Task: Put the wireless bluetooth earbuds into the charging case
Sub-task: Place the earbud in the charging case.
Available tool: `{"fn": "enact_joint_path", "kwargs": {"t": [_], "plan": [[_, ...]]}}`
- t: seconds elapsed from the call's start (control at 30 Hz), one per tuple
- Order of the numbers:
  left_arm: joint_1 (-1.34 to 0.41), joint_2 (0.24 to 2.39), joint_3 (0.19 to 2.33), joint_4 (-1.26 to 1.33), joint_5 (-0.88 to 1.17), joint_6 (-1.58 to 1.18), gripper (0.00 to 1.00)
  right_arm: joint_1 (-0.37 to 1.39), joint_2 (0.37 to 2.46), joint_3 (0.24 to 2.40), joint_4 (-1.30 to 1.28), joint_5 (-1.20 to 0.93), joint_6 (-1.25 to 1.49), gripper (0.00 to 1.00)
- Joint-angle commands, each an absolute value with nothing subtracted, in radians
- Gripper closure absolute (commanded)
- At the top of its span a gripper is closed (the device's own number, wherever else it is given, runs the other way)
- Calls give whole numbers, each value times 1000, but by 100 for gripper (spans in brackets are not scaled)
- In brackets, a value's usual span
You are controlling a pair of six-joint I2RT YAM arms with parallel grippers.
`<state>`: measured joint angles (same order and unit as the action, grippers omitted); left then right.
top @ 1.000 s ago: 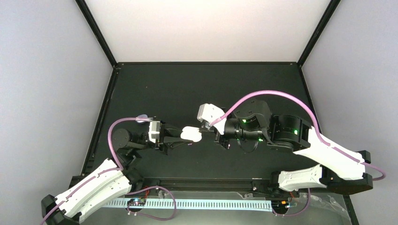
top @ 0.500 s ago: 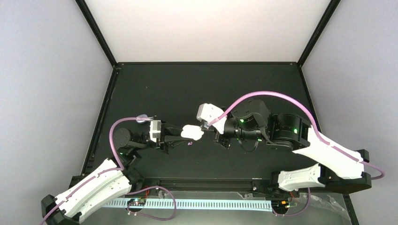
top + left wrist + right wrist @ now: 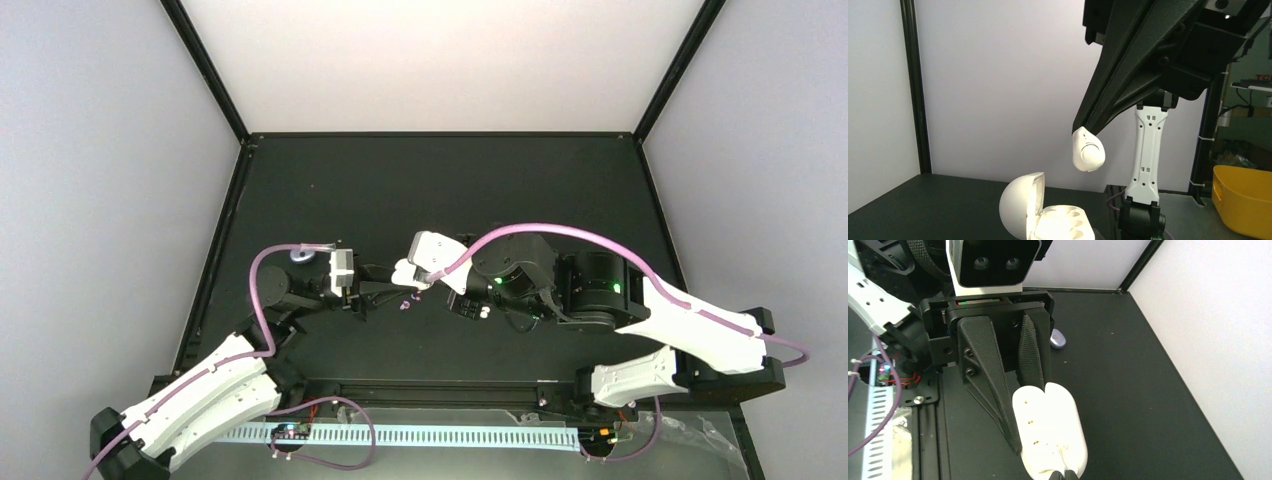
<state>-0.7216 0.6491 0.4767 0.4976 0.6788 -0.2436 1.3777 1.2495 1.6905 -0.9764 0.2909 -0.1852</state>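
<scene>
Over worktop [image 3: 420, 190] centre: left gripper [image 3: 395, 285] clamps open charging case [image 3: 1048, 220].
Above case: right gripper [image 3: 1081, 128] pinches earbud [image 3: 1088, 150].
Advice: align with well, lower slowly, then release.

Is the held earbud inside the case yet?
No, the earbud hangs from the right fingers above the open case.

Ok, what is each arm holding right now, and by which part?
Right fingers pinch one earbud by its upper tip. Left fingers clamp the open charging case, seemingly at the end toward their own wrist.
</scene>
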Motion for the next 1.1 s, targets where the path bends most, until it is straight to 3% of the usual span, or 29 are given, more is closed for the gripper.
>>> {"fn": "enact_joint_path", "kwargs": {"t": [0.0,0.33,1.07], "plan": [[-726,657,523,485,659,-215,99,1421,1263,1711,-988,442,-223,99],[-726,666,523,485,630,-205,99,1478,1288,1674,-977,575,-253,99],[-726,639,515,504,629,-231,99,1480,1339,1658,-959,612,-225,99]]}}
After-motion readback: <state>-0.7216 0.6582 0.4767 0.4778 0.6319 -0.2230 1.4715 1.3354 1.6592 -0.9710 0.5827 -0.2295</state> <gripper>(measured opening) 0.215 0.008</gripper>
